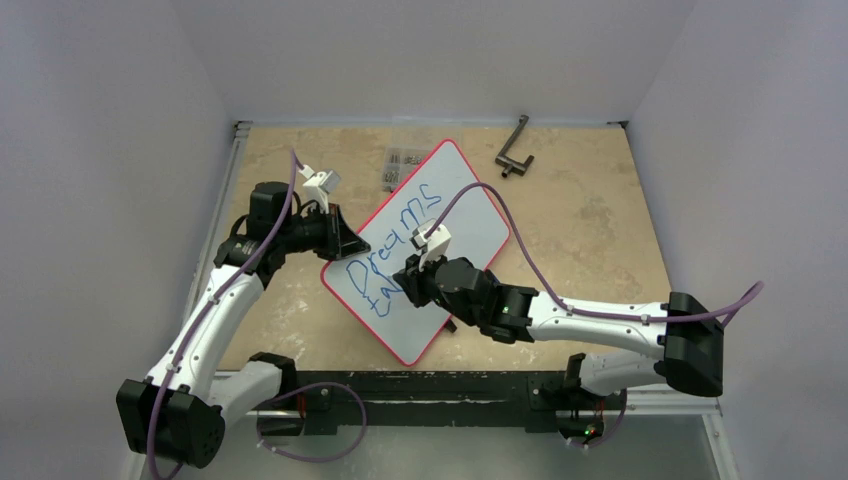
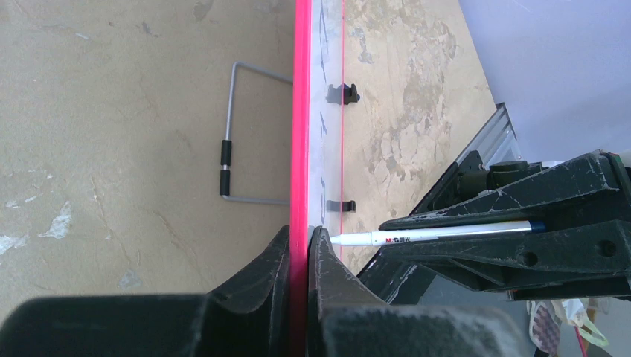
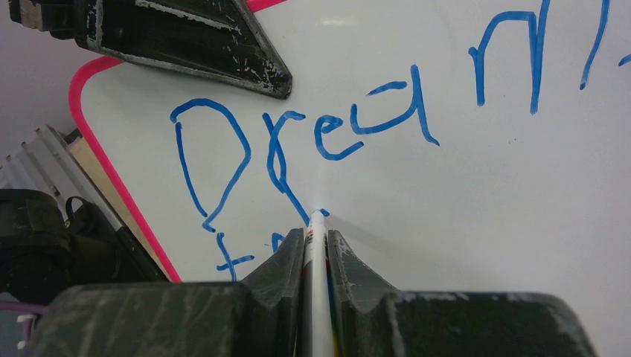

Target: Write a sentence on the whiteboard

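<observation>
Pinching a white marker [image 3: 318, 227] upright between its pressed-in fingers, the right gripper [image 3: 316, 239] has the tip resting on the whiteboard [image 1: 472, 215], just under the "re" of "Dreams" and right of the first blue strokes of a second line. The board is held askew above the table [image 1: 590, 210], its long axis running from the near left to the far right, and the sentence [image 3: 335, 134] runs along that axis. The unwritten part of the second line therefore lies from the tip toward the far-right end of the board, rightward in the right wrist view. By my reading the words after "Dreams" are only begun, so the next strokes should travel that way. The left gripper [image 2: 301, 239] is clamped on the red rim at the board's left long edge, near the start of the lettering, steadying it. The right arm is the one placed to write.
</observation>
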`<state>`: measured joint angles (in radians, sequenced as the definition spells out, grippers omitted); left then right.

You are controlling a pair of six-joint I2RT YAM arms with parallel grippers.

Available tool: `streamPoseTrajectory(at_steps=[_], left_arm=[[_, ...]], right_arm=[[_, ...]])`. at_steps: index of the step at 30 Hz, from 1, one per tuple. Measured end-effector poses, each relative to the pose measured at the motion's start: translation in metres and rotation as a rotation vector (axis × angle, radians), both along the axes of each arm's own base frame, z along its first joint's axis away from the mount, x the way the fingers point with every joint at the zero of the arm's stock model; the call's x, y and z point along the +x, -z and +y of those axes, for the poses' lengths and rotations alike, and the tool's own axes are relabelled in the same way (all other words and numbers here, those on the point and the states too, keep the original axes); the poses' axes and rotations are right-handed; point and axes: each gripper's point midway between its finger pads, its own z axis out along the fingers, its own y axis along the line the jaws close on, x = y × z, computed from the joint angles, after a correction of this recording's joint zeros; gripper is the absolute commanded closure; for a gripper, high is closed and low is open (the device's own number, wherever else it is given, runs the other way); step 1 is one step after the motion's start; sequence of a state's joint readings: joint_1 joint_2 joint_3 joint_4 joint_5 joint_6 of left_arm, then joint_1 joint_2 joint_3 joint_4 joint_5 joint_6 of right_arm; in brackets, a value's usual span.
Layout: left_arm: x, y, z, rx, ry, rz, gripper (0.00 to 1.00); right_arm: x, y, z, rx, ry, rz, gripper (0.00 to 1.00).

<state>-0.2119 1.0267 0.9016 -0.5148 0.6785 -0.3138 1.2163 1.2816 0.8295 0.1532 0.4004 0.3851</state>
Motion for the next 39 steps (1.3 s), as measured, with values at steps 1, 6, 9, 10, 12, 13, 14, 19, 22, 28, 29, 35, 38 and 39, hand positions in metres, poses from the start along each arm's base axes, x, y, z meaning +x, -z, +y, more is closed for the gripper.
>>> streamPoseTrajectory(at_steps=[1,6,9,10,12,13,14,19,22,28,29,35,38,39], left_arm=[[0.0,0.0,0.0,0.0,0.0,0.0,1.0],[0.0,0.0,0.0,0.001,-0.001,0.0,1.0],[0.0,0.0,0.0,0.001,-0.001,0.0,1.0],[0.0,0.0,0.0,0.001,-0.001,0.0,1.0],[0.0,0.0,0.0,0.001,-0.001,0.001,1.0],[0.0,0.0,0.0,0.001,-0.001,0.001,1.0],[0.0,0.0,0.0,0.001,-0.001,0.001,1.0],[0.0,0.0,0.0,0.002,-0.001,0.001,1.0],[0.0,0.0,0.0,0.001,-0.001,0.001,1.0],[0.0,0.0,0.0,0.002,-0.001,0.001,1.0],[0.0,0.0,0.0,0.002,-0.002,0.001,1.0],[0.0,0.0,0.0,0.002,-0.002,0.001,1.0],[0.0,0.0,0.0,0.002,-0.002,0.001,1.0],[0.0,0.001,0.0,0.002,-0.002,0.001,1.0]], right_arm=[[0.0,0.0,0.0,0.0,-0.001,0.0,1.0],[0.0,0.001,0.0,0.004,0.0,0.003,1.0],[-0.001,0.001,0.0,0.007,0.0,0.005,1.0],[-0.001,0.001,0.0,0.01,0.0,0.005,1.0],[-0.002,0.002,-0.001,0.011,-0.005,0.01,1.0],[-0.003,0.003,-0.001,0.011,-0.006,0.012,1.0],[-0.003,0.004,-0.001,0.012,-0.008,0.014,1.0],[-0.004,0.004,0.0,0.015,-0.015,0.016,1.0],[-0.005,0.005,0.0,0.019,-0.018,0.021,1.0],[-0.005,0.006,-0.002,0.024,-0.005,0.028,1.0],[-0.004,0.006,-0.002,0.024,-0.002,0.028,1.0],[-0.002,0.01,-0.007,0.012,0.026,0.036,1.0],[0.0,0.014,-0.013,-0.007,0.052,0.04,1.0],[0.0,0.015,-0.015,-0.011,0.06,0.042,1.0]])
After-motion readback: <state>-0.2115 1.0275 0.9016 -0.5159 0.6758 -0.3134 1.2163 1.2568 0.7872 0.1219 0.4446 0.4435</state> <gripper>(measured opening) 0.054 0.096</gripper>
